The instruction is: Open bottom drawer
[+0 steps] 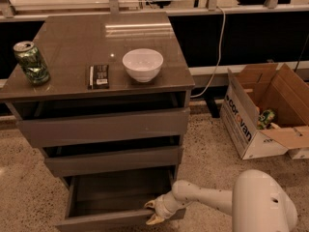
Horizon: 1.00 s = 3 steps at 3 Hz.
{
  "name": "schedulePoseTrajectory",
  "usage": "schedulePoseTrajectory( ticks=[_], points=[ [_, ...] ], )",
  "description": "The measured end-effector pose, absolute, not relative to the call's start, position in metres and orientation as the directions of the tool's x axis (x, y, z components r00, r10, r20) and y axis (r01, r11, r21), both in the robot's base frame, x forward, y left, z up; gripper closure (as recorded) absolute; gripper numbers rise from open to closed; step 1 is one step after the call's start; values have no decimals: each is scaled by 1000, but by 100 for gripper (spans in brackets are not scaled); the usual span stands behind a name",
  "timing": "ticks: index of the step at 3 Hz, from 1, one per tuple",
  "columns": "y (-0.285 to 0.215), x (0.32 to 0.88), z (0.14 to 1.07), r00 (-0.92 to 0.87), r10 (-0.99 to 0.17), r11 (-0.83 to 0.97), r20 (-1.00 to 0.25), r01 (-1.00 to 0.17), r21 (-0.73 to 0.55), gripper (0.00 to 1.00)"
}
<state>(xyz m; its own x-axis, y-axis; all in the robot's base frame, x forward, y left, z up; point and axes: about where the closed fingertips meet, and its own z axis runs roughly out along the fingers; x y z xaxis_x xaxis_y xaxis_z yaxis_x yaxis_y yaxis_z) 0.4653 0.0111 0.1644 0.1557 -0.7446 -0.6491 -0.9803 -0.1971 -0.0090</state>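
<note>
The bottom drawer [116, 220] of the grey-brown cabinet [104, 127] is pulled out, showing its shallow grey interior [120, 192]. My gripper [153, 212] is at the right part of the drawer's front panel, on the end of my white arm [207, 199], which reaches in from the lower right. One yellowish fingertip [149, 205] is inside the drawer and the other is on the outside of the front, so the gripper is shut on the top edge of the front panel. The middle and top drawers stand slightly ajar.
On the cabinet top are a green can [31, 63], a dark flat packet [99, 76] and a white bowl [142, 65]. An open cardboard box [263, 112] stands on the speckled floor to the right. A cable [217, 57] hangs behind the cabinet.
</note>
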Motion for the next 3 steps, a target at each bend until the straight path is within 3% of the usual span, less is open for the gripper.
schedulePoseTrajectory(
  ticks=[1, 2, 3],
  points=[
    [7, 444, 170, 144, -749, -210, -647, -977, 26, 65],
    [6, 433, 181, 150, -748, -221, -646, -975, 29, 58],
    [8, 430, 203, 174, -739, -229, -651, -973, -1, 43]
  ],
)
